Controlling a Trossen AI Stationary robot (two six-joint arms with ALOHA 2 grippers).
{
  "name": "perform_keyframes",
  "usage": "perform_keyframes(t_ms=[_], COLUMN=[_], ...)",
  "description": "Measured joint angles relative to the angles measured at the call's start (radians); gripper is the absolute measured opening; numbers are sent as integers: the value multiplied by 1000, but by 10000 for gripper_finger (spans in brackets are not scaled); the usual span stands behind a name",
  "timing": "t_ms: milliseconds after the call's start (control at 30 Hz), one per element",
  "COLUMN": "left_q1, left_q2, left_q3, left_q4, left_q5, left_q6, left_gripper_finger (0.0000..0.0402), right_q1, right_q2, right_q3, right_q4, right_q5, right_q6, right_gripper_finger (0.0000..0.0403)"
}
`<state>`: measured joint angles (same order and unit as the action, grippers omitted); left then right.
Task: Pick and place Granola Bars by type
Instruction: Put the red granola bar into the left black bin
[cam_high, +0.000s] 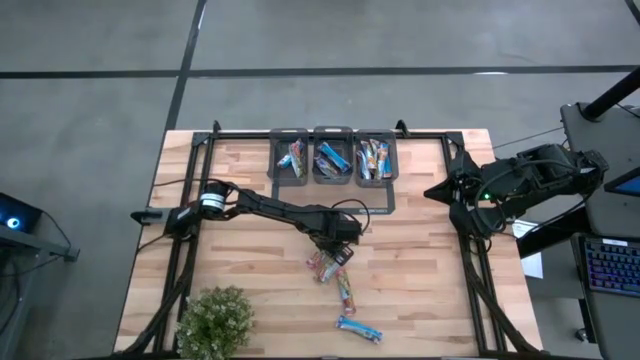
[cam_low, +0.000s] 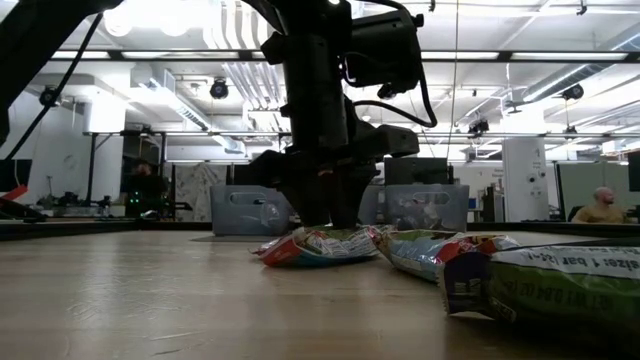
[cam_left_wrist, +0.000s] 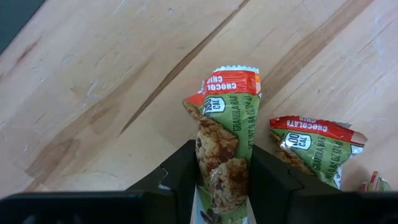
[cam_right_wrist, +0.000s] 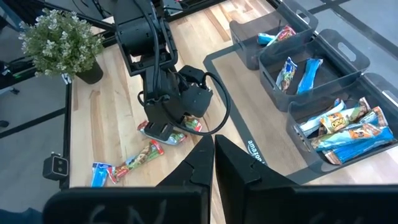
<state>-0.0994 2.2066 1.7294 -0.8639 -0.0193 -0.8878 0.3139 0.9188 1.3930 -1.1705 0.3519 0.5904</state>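
Centrally on the wooden table (cam_high: 420, 260), the left gripper (cam_left_wrist: 222, 186) is lowered over a green-and-red granola bar (cam_left_wrist: 225, 149), its two dark fingers (cam_left_wrist: 180, 177) closed against the bar's long sides so that the wrapper sits clamped between them. The bar's crimped red end projects forward beyond the fingertips, and it lies on or just above the table top. A second bar of the same type (cam_left_wrist: 314, 149) lies just beside it on the wood, near but apart from the held one. In the overhead view, another multicoloured bar (cam_high: 343, 288) lies a little farther toward the table's near edge, and a blue bar (cam_high: 359, 328) lies beyond that, well apart from the gripper.

The held wrapper is glossy film, green with a red band at its sealed, serrated end, printed with a picture of the oat bar. The table is pale butcher-block with visible grain and darker seams.

Three grey translucent bins (cam_high: 333, 155), rectangular with rounded rims, stand side by side on a dark mat (cam_right_wrist: 245, 146) at the far edge; each holds several bars, blue and multicoloured.

A leafy potted plant (cam_high: 215, 320) stands at the near left corner. The right gripper (cam_right_wrist: 213, 155) waits at the table's right side, fingers pressed together, holding nothing.
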Motion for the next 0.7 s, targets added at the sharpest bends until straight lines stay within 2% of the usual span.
perform_keyframes(t_ms=[700], left_q1=[0], left_q2=[-1], left_q3=[0], left_q4=[-2], left_q5=[3], left_q6=[-1], left_gripper_finger=[106], right_q1=[0], right_q2=[0], right_q3=[0], right_q4=[0], right_q5=[0], right_q6=[-14], right_gripper_finger=[8])
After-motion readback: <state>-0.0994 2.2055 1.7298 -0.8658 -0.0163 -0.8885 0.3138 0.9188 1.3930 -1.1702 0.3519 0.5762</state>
